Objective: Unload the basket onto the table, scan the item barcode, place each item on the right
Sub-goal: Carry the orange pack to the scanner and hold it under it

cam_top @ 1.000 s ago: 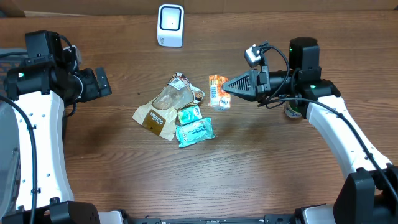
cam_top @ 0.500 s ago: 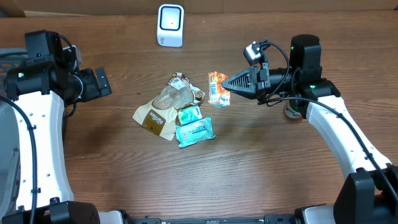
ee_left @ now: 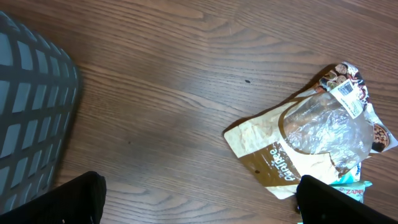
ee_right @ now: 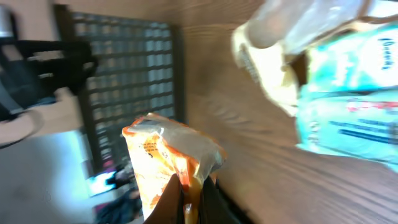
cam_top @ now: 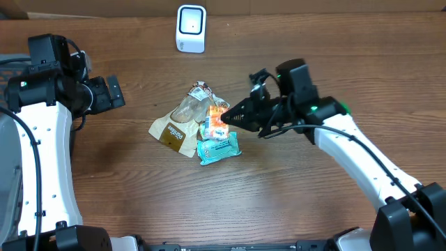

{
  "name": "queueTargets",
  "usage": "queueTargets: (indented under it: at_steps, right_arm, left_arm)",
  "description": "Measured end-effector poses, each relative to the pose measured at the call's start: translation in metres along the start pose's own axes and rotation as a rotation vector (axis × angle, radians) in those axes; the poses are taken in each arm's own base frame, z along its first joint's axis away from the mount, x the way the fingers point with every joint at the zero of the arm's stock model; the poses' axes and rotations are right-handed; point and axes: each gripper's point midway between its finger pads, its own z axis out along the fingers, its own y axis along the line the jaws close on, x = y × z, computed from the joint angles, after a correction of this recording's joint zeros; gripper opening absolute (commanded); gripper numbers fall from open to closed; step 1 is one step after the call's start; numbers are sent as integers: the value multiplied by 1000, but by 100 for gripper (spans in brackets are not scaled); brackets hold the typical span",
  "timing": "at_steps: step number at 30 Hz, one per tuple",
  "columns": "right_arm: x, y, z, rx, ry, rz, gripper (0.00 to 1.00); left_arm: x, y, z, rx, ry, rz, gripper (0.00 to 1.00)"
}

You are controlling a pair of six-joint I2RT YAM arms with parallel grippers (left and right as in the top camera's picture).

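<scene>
R arm: the white forearm is stretched from the near-right corner up and left across the counter; the black wrist is angled left and slightly toward the near side.
R gripper: pointed left over the middle pile; clamped tight on one edge of the orange packet.
R wrist view: the gripper is seen pinched on the packet's lower edge; the crumpled packet stands up from the fingertips. View is motion-blurred.
Item loc: the orange packet is held in the R gripper, centre of counter, over the teal packets and the right edge of the tan bag. Whether it touches the pile can't be told. No barcode can be made out.
L arm: the white link runs up the left edge; the black elbow is bent at far left, w/ the wrist turned right.
L gripper: aimed right toward the pile, well apart from it; jaws spread wide, nothing between them.
L wrist view: gripper tips are seen only at the bottom corners; bare wood lies between them, tan bag at right, grey basket at left.
Scanner: the white scanner is stood at far centre, well apart from both grippers.
Teal packets: blurred at right in the R wrist view.
</scene>
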Motion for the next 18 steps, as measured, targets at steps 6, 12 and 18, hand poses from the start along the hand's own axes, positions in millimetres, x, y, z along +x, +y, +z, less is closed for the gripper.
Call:
queueTargets:
  at_steps: [6, 12, 18]
  right_arm:
    - [-9, -12, -17, 248, -51, 29, 4]
    - [-77, 48, -45, 395, -188, -152, 4]
    - [-153, 85, -35, 538, -354, -356, 4]
  left_arm:
    - [0, 0, 0, 0, -1, 0, 100]
    - [0, 0, 0, 0, 0, 0, 100]
    - [0, 0, 0, 0, 1, 0, 100]
